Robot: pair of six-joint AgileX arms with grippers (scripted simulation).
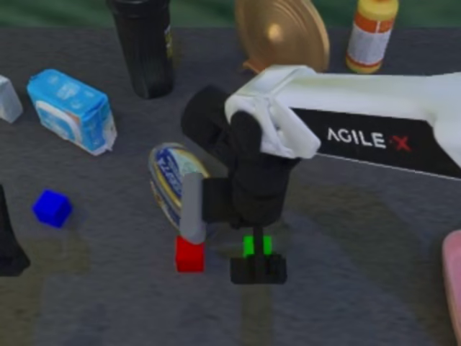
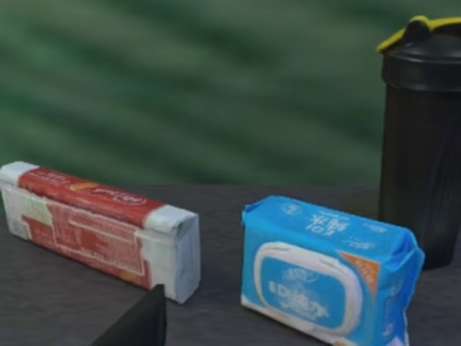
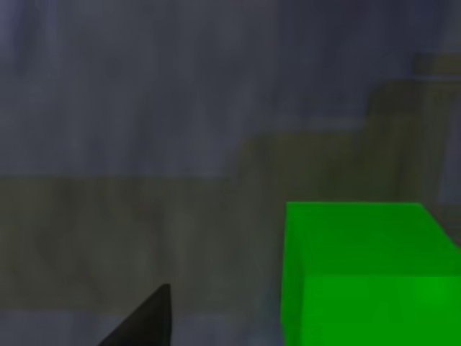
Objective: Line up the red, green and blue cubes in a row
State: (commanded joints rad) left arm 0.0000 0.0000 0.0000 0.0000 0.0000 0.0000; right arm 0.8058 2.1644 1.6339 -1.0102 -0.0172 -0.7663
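While our right gripper (image 1: 257,254) sits lower centre of the top view, open at the green cube (image 1: 257,245), red cube (image 1: 190,254) lies just left; blue cube (image 1: 52,208) far left on worktop (image 1: 346,274).

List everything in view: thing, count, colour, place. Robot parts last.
red cube: 1, red, centre, just below the oval tin
green cube: 1, green, right of the red cube, under the right hand
blue cube: 1, deep blue, left side, alone
oval tin: 1, white and blue, centre
soft packet: 1, light blue and white, upper left
box: 1, red and white, far left edge
black container: 1, black, top, left of centre
disc: 1, golden, top centre
bottle: 1, yellow, orange and white, top right
pink object: 1, right edge, cut off
right hand: over the green cube
left arm: parked, left edge
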